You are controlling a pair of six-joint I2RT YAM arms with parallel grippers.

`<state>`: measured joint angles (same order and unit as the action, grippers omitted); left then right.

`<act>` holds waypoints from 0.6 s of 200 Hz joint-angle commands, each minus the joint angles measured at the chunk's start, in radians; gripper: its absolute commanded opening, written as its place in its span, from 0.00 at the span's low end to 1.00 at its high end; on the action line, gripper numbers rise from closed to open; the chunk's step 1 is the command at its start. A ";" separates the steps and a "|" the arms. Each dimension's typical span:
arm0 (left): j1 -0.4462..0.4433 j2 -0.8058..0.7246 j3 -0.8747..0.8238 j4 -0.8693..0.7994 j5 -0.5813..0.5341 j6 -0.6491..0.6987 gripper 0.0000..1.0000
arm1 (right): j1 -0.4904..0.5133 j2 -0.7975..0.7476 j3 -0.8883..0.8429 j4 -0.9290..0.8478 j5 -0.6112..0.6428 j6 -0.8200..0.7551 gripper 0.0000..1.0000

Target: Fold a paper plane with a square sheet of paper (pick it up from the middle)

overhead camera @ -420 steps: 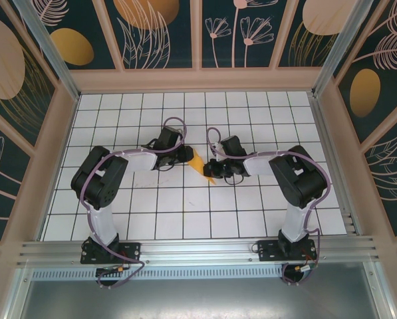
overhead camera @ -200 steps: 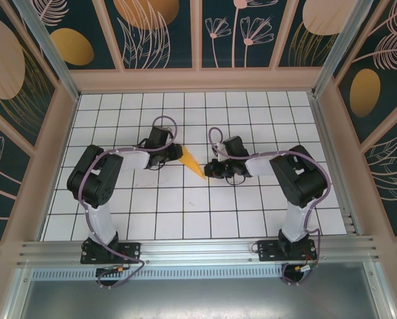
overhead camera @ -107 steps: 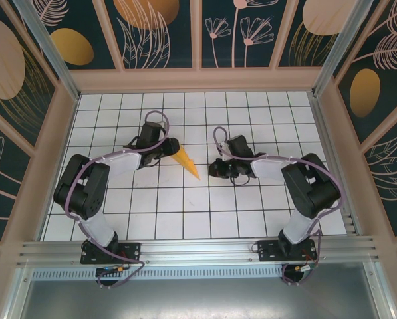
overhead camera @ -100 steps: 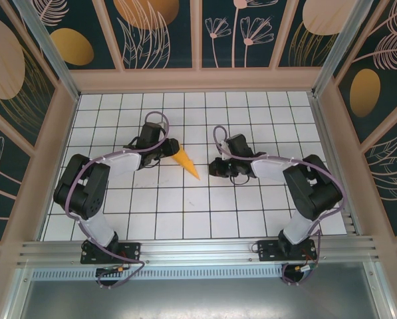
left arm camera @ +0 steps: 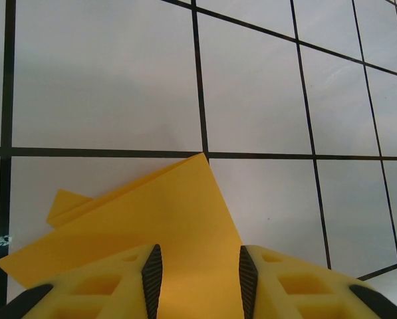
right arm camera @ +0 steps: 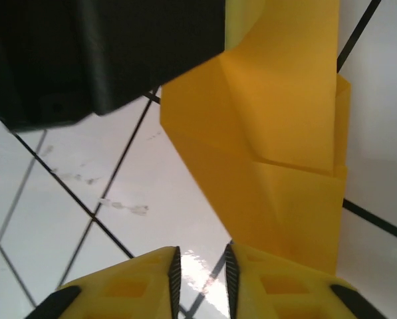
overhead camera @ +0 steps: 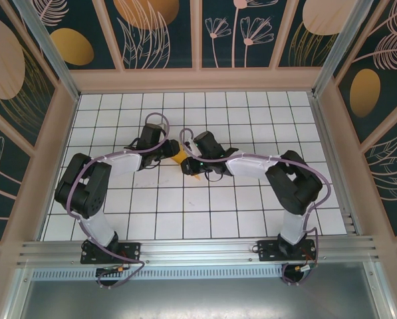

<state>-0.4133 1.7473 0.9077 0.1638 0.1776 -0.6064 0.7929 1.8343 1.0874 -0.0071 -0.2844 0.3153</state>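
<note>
Paper plane (overhead camera: 179,155), a part-folded piece of orange-yellow paper, lies near the middle of the white grid bench (overhead camera: 185,212). My left fingers (left arm camera: 112,282) stand apart over its wide end, with the paper showing through the gap; I cannot tell whether they press it. My right fingers (right arm camera: 125,282) are slightly parted at the narrower end, and the paper reaches down to one of them.

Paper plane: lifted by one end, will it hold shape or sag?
Probably sags somewhat: the paper plane is thin folded sheet. Layered creases likely stiffen it lengthwise. Looks very light, so may slide on the smooth table.
</note>
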 commanded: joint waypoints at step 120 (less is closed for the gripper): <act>0.098 -0.164 -0.063 -0.065 -0.069 -0.138 0.56 | 0.026 0.109 -0.002 0.196 0.046 -0.352 0.54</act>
<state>-0.3321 1.6157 0.8707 0.1188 0.1200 -0.7128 0.8154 1.9141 1.0828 0.1459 -0.2760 -0.0074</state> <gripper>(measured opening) 0.548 0.534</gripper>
